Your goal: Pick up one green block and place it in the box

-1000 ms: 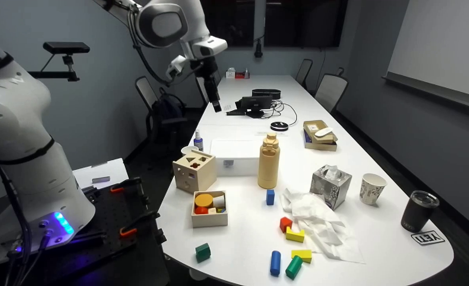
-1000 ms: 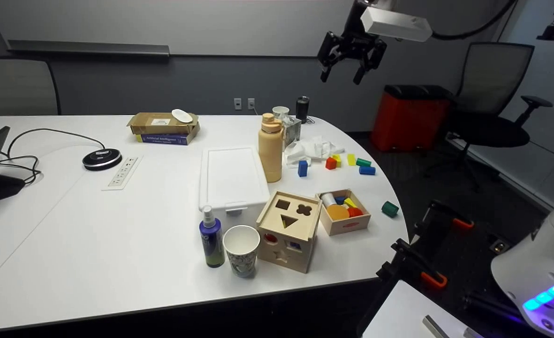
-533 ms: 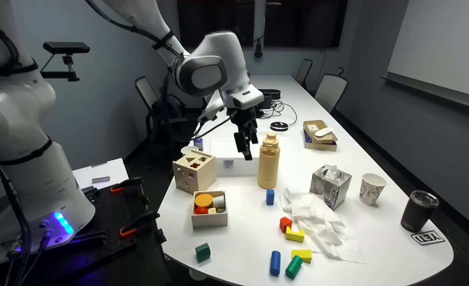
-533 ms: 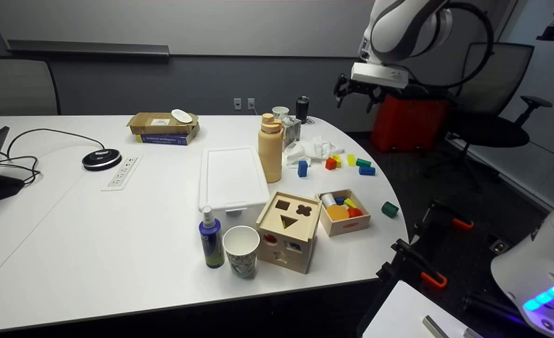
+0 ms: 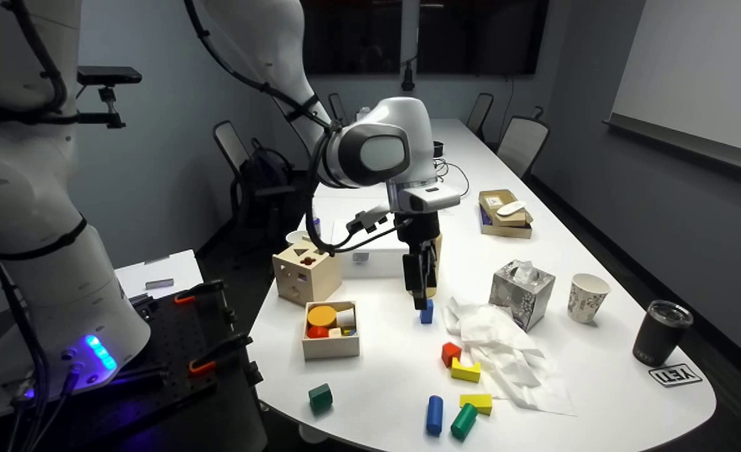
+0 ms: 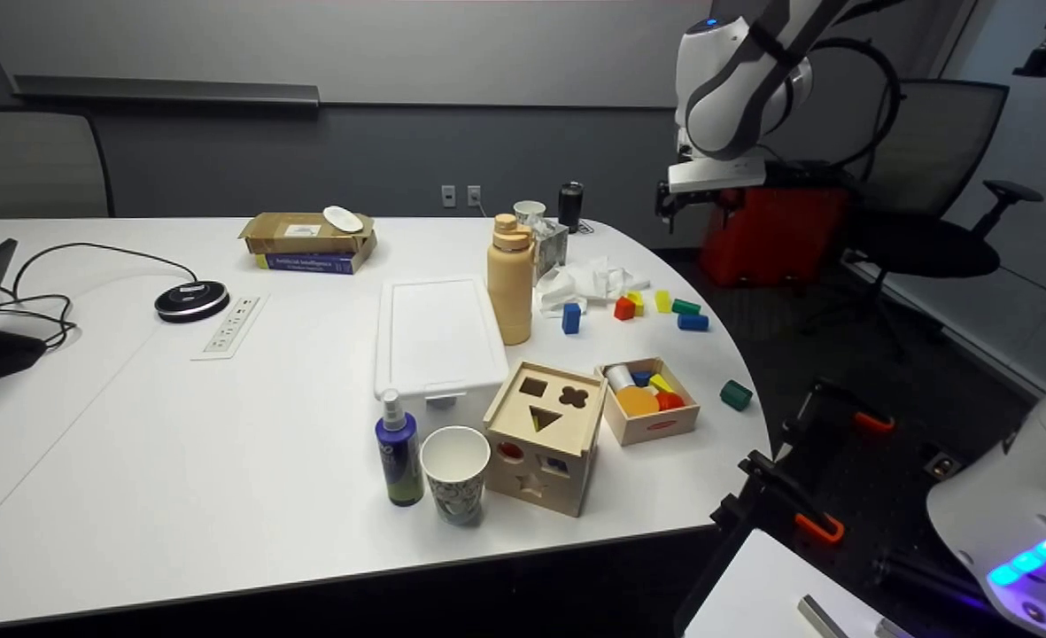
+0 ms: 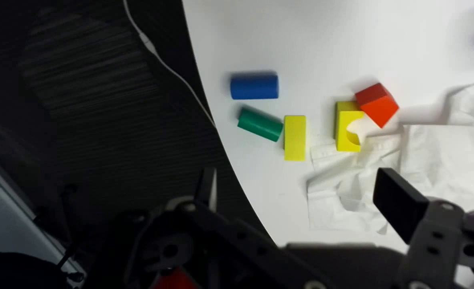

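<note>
Gripper (image 7: 297, 176) lower than in earlier frame, jaws wide apart. Green cylinder (image 7: 260, 124), smooth, solid-coloured, round-sided, lies on its side near desk (image 7: 301, 40) edge, between blue cylinder (image 7: 254, 87) and yellow block (image 7: 295, 137). Wooden box (image 5: 331, 349) well apart.

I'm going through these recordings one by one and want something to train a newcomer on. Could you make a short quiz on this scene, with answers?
1. True or false: in the wrist view, the claw stands open.
2. Where is the dark green block in relation to the open box? A) inside it; B) apart from it; C) balanced on its rim.
3. Fill in: the green cylinder lies on its side beside a ____ cylinder.

Key:
1. True.
2. B; it sits on the table, near the edge.
3. Blue; the blue cylinder shows in both exterior views.
</note>
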Controlling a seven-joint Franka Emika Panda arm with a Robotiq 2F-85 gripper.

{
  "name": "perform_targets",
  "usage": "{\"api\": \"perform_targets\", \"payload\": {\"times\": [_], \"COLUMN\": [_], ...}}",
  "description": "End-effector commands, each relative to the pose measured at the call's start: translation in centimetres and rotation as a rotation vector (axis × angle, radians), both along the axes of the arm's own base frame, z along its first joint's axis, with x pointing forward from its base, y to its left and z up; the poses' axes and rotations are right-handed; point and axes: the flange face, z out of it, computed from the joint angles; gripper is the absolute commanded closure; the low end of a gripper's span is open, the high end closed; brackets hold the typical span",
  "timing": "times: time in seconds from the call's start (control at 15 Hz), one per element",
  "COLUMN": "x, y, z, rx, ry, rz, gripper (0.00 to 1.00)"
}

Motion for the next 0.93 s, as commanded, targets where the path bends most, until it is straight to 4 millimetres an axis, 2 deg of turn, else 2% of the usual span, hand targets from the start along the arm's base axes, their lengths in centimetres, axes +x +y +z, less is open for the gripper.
{"api": "perform_targets", "payload": {"times": [0.0,0.2,0.4,0.53,0.6,0.87], "x": [1.2,1.4,2.4,3.7,2.2,3.5], "y": [-1.0,-1.6,-2.9,-4.0,-3.2,-4.0], "z": [-2.8,-5.3,-6.9,-7.0,-7.3,-7.5], "rx": [-0.056,-0.072,-0.091,-0.136,-0.092,-0.119], "ry": [0.166,0.281,0.37,0.358,0.339,0.344], "rz": [0.097,0.217,0.347,0.389,0.345,0.364], "gripper": [0.0,0.0,0.0,0.0,0.0,0.0]}}
